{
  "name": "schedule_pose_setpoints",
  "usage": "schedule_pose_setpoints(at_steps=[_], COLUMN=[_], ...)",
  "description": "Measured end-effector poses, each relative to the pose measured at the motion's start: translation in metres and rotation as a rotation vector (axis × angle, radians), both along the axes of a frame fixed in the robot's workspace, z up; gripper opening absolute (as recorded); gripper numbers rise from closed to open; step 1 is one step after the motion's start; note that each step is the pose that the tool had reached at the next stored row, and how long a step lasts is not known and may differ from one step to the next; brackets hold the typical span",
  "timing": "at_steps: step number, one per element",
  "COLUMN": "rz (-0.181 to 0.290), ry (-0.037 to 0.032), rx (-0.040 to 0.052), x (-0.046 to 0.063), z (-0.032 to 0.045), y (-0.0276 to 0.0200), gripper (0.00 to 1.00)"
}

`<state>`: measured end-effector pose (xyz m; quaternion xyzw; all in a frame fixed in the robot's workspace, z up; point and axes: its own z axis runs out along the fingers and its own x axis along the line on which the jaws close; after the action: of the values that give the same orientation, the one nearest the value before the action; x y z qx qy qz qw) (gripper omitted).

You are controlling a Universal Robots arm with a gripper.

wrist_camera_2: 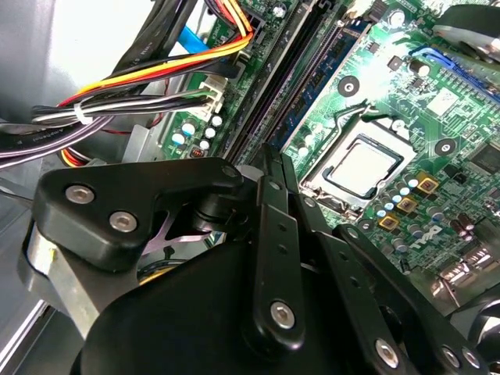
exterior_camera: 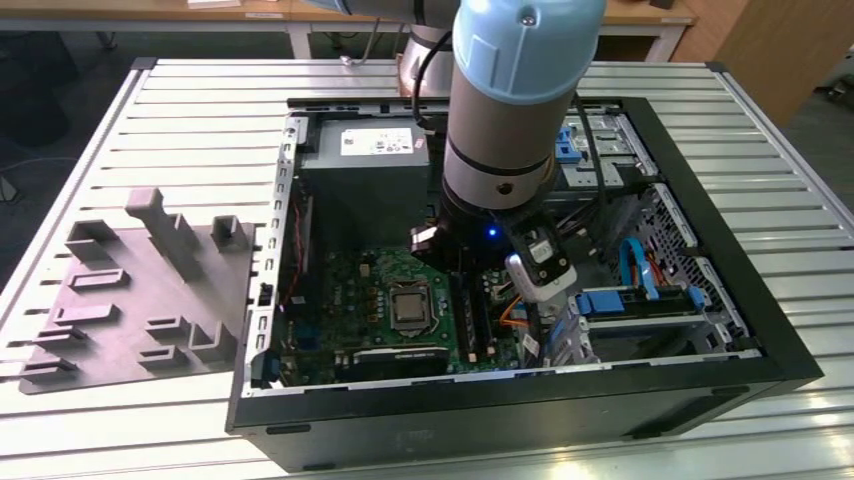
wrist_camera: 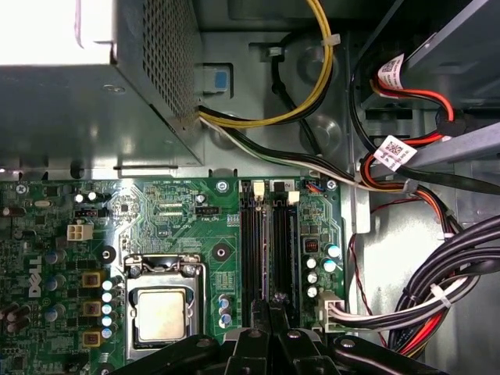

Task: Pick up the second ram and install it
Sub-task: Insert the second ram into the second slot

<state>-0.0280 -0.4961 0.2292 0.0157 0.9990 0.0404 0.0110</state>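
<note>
Slatted metal table [exterior_camera: 160, 100] carried 1 open computer case [exterior_camera: 747, 330] and, at the exterior view's left, 1 grey holder tray [exterior_camera: 134, 290]. Your arm [exterior_camera: 514, 100] hung down into the case over the green motherboard [exterior_camera: 374, 295]. Your gripper [wrist_camera_2: 269, 160] had its fingers drawn together, tips over the memory slots. Listed there, the second ram [wrist_camera_2: 316, 90] stood on edge in 1 slot beside the processor socket [wrist_camera_2: 363, 164]. Whether the tips touched it, you could not tell.

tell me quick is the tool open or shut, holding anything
tool: closed, tips together just over the ram slots; whether it grips anything cannot be told
</note>
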Motion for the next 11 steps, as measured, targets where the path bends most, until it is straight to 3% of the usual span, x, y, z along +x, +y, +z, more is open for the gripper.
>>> schedule_pose_setpoints(at_steps=[11], rz=[0.000], ry=[0.0000], rx=[-0.0001], x=[0.0000], z=[-0.0011], y=[0.0000], gripper=[0.11])
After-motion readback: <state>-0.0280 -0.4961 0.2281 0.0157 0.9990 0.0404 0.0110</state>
